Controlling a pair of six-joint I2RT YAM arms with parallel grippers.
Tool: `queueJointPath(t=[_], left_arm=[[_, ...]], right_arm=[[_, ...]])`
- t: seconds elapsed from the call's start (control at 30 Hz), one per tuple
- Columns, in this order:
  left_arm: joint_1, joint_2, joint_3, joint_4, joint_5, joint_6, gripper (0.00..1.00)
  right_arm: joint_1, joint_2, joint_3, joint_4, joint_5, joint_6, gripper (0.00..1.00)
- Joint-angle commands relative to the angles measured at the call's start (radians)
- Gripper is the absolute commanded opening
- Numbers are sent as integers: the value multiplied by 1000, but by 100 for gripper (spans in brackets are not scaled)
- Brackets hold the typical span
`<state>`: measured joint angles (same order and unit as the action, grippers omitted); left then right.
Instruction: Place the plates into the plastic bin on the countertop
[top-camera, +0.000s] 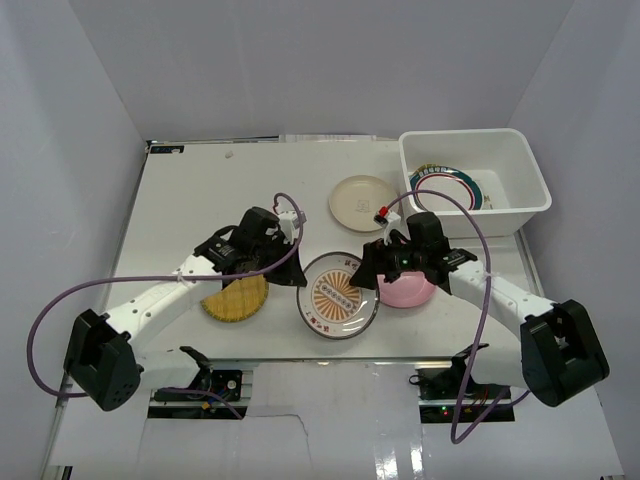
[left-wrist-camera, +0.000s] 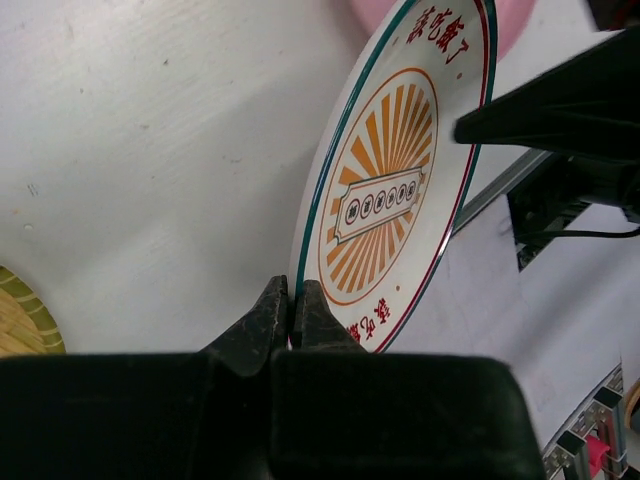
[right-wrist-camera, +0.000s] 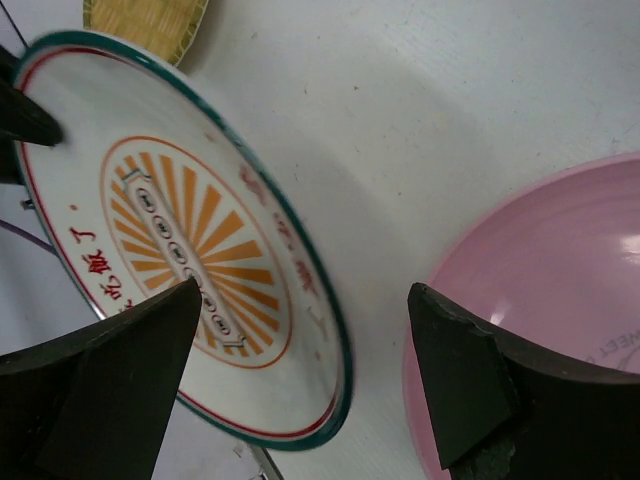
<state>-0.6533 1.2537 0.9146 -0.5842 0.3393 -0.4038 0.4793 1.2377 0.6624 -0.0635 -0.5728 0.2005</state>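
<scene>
My left gripper (top-camera: 300, 270) is shut on the left rim of the white sunburst plate (top-camera: 339, 295), and it holds that plate tilted off the countertop (top-camera: 200, 190). The left wrist view shows the jaws (left-wrist-camera: 291, 300) pinching the rim of the plate (left-wrist-camera: 395, 190). My right gripper (top-camera: 372, 270) is open, with its fingers on either side of the plate's right rim (right-wrist-camera: 300, 340). A pink plate (top-camera: 410, 291) lies under the right gripper. A cream plate (top-camera: 362, 200) and a yellow woven plate (top-camera: 235, 298) lie on the countertop. The plastic bin (top-camera: 520, 160) holds a teal-rimmed plate (top-camera: 448, 187).
The bin stands at the far right corner against the grey wall. The yellow woven plate (left-wrist-camera: 20, 320) lies partly under my left arm. The pink plate (right-wrist-camera: 540, 270) lies just right of my right gripper's finger (right-wrist-camera: 470, 380). The table's near edge runs just below the sunburst plate.
</scene>
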Motion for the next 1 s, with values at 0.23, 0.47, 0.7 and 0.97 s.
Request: queueJointPath(t=[0.23, 0.47, 0.7, 0.97], left_arm=[[34, -91, 107, 6, 46, -6, 2], [35, -143, 167, -31, -245, 11, 98], [35, -298, 112, 12, -401, 88, 98], [34, -514, -189, 214, -442, 69, 98]], right_arm=[[5, 25, -29, 178, -168, 28, 16], [-57, -29, 130, 197, -76, 169, 8], [-422, -63, 307, 199, 100, 354, 8], [-671, 0, 282, 163, 462, 403, 8]])
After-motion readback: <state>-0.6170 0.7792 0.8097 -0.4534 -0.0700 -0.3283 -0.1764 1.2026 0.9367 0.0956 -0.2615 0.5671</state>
